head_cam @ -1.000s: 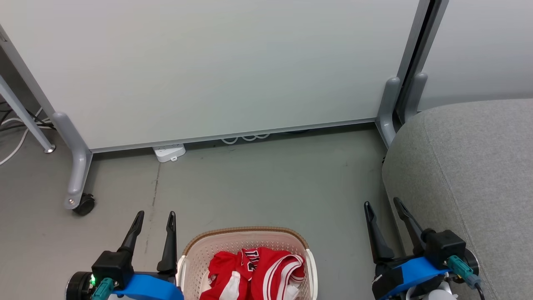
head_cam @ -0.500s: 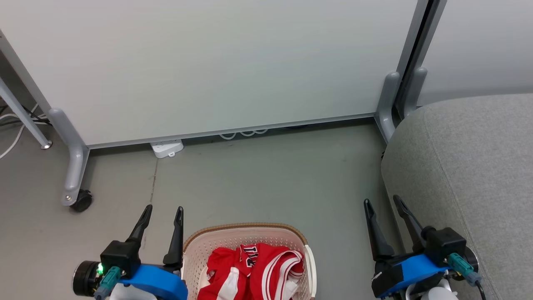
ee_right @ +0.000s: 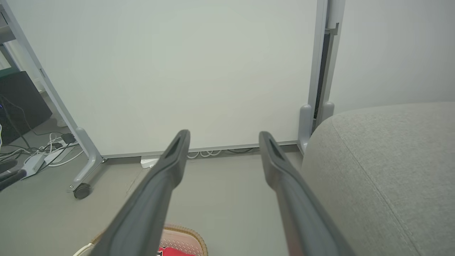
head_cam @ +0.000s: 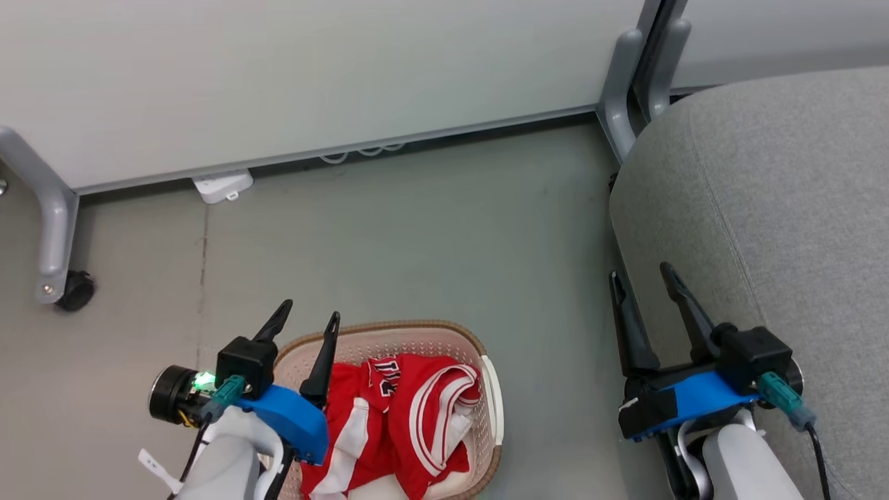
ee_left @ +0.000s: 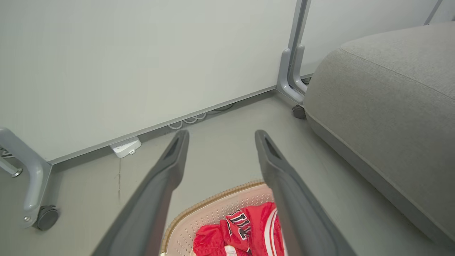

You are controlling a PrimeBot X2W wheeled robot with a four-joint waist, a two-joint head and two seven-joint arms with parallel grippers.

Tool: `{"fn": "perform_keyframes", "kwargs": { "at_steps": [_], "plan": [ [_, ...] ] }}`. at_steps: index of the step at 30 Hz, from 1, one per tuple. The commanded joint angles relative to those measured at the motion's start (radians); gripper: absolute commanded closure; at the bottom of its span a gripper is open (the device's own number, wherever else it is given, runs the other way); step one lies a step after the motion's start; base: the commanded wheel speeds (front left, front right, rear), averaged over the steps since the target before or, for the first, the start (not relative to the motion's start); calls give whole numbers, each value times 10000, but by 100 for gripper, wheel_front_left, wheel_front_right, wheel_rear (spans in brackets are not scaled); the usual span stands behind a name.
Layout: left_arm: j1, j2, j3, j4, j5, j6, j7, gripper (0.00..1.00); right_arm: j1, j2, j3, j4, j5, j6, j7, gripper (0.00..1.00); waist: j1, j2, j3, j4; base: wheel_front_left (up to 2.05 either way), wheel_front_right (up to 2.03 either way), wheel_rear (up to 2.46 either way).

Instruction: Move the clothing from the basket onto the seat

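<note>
The cream perforated basket [head_cam: 424, 342] with a brown rim stands on the floor at the bottom centre of the head view. Red clothing [head_cam: 406, 417] with white stripes and dark lettering lies crumpled inside it, also visible in the left wrist view [ee_left: 245, 229]. My left gripper [head_cam: 309, 314] hovers open over the basket's left rim, nothing between its fingers. My right gripper [head_cam: 640, 272] stands open to the right of the basket, beside the edge of the light grey seat [head_cam: 778, 187]. The seat [ee_left: 387, 106] fills the right of both wrist views [ee_right: 387, 170].
A pale partition panel [head_cam: 292, 69] on grey feet with castors [head_cam: 75, 290] closes off the back. A white power strip [head_cam: 222, 186] and cables lie at its base. Bare grey floor [head_cam: 417, 236] stretches between panel, basket and seat.
The camera has tilted down and the scene has shifted. My left gripper has moved right and down, from beside the basket to over its left rim. The right gripper holds its place.
</note>
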Motion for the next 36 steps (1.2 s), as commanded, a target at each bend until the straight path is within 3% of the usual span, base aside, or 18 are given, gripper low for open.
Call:
{"fn": "perform_keyframes", "kwargs": {
  "at_steps": [1, 17, 28, 36],
  "plan": [
    [-238, 99, -133, 131, 13, -36, -35, 0, -201, -25, -37, -58, -26, -3, -52, 0, -1, 0, 450, -228, 0, 0, 0],
    [-2641, 998, -3182, 2891, -1181, -38, -35, 0, -1870, -22, 43, -719, -30, -5, -32, 0, -1, 0, 3489, -933, 0, 0, 0],
    [-4132, 1102, -4701, 5107, -1763, -38, 239, 0, -2490, -20, -158, -1122, -278, -5, -32, 0, -1, 0, 5078, -1011, 0, 0, 0],
    [-4982, 1143, -5490, 5911, -2172, -37, 607, 0, -2852, -20, -300, -1416, -399, -5, -32, 0, -1, 0, 6063, -1026, 0, 0, 0]
  ]
}}
